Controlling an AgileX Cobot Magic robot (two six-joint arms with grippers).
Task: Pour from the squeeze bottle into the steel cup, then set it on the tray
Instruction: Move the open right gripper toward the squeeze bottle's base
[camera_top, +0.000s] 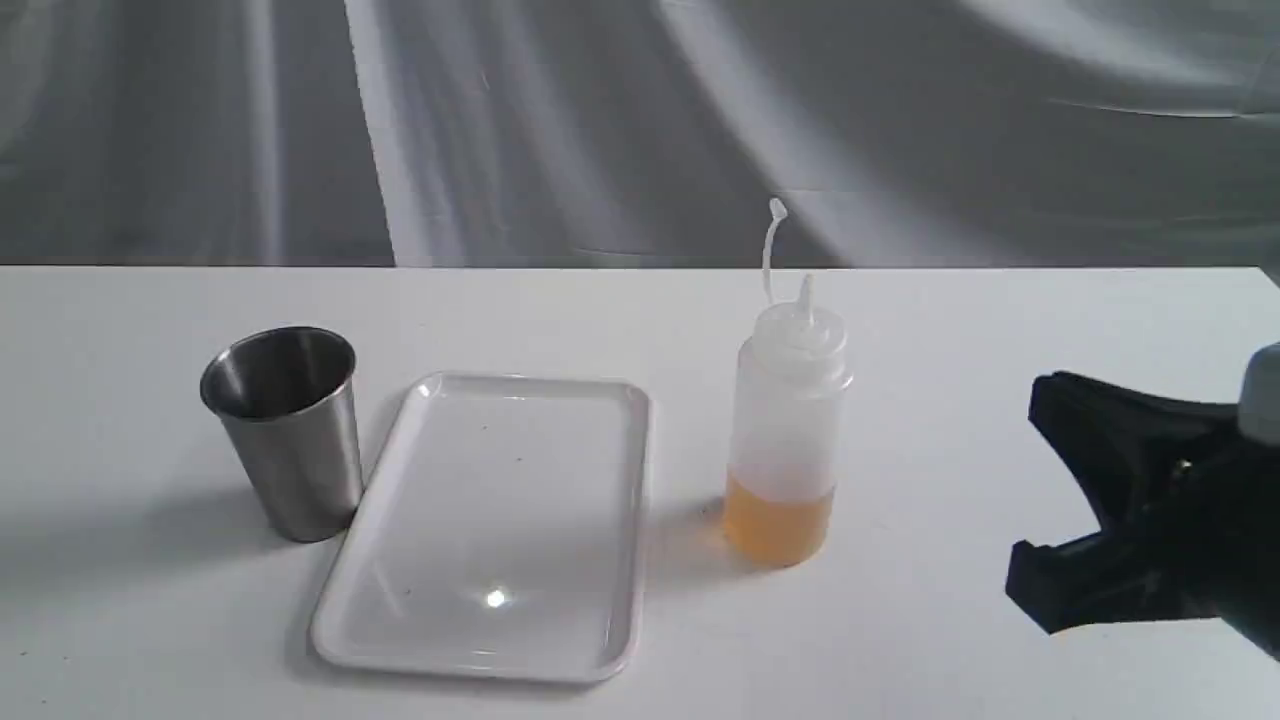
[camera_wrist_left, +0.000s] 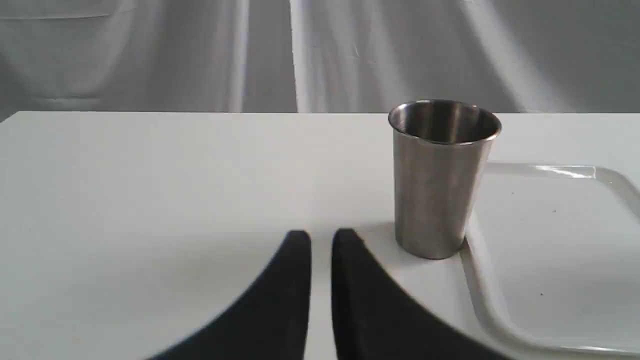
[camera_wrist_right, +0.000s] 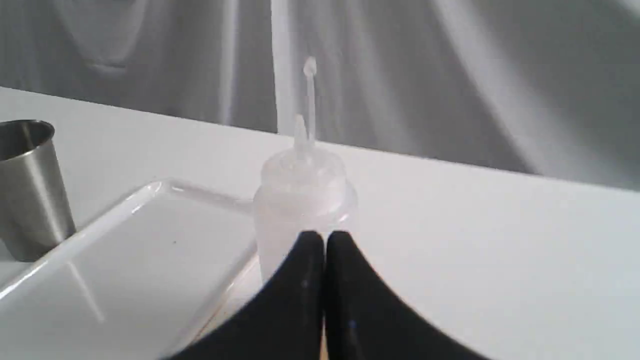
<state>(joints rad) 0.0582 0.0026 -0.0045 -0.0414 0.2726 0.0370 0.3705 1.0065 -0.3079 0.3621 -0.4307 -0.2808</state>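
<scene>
The squeeze bottle stands upright on the white table, amber liquid filling its bottom part, cap strap sticking up. Left of it lies the white tray, bare. The steel cup stands upright at the tray's left edge. My right gripper hovers to the right of the bottle, apart from it. In the right wrist view its fingers meet just before the squeeze bottle: the right gripper is shut on nothing. My left gripper is open, a short way from the steel cup; the exterior view does not show it.
A grey draped cloth hangs behind the table's far edge. Bare tabletop lies between the bottle and my right gripper. The tray touches or nearly touches the cup's base. In the right wrist view the cup stands beyond the tray.
</scene>
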